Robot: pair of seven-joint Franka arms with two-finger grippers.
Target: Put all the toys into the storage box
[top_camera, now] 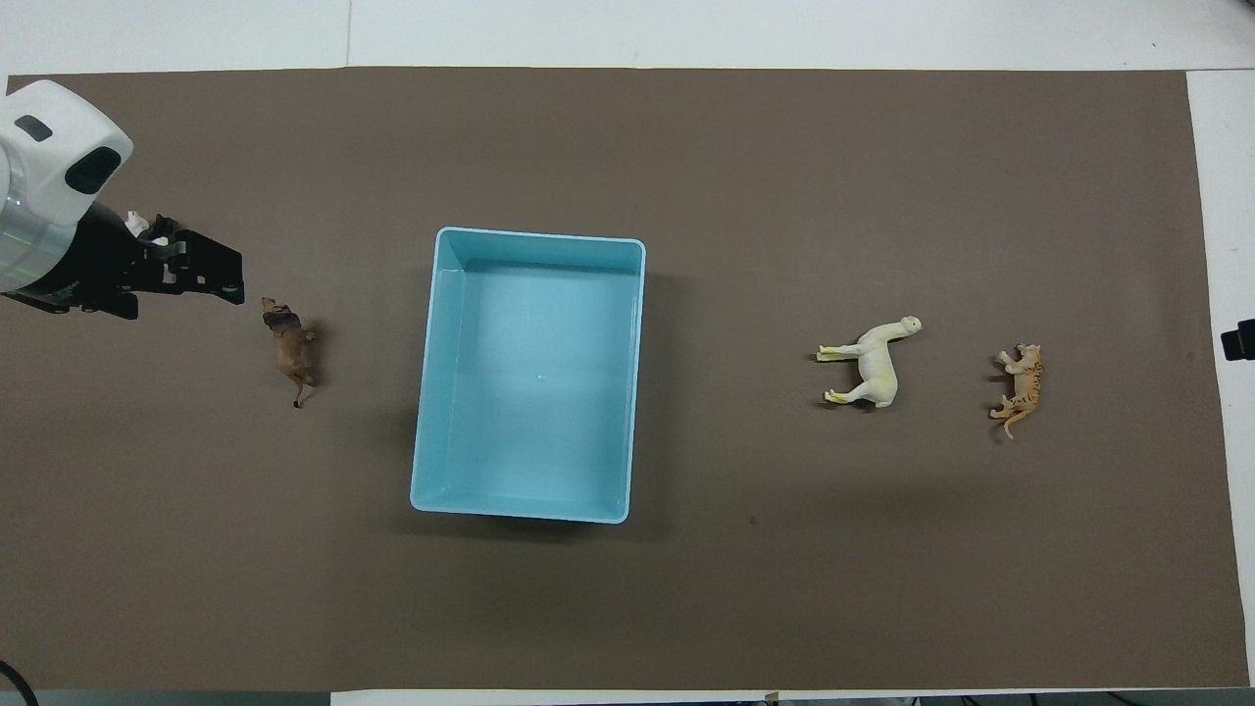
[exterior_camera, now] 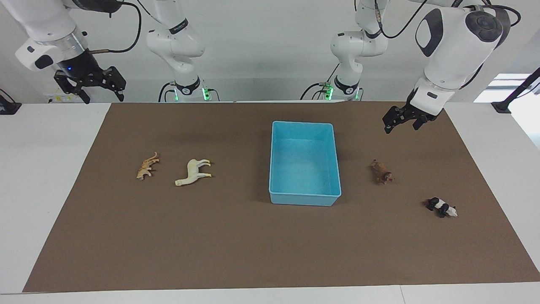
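storage box (exterior_camera: 304,162) long axis runs toward robots; left gripper (exterior_camera: 403,120) and right gripper (exterior_camera: 90,86) jaws apart.

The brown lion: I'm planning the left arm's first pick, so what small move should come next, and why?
Probably lower the left end effector toward the brown lion. It hangs raised above the mat nearest that toy, holding nothing; the blue storage box is empty, and all four toys lie outside it. The right end effector waits.
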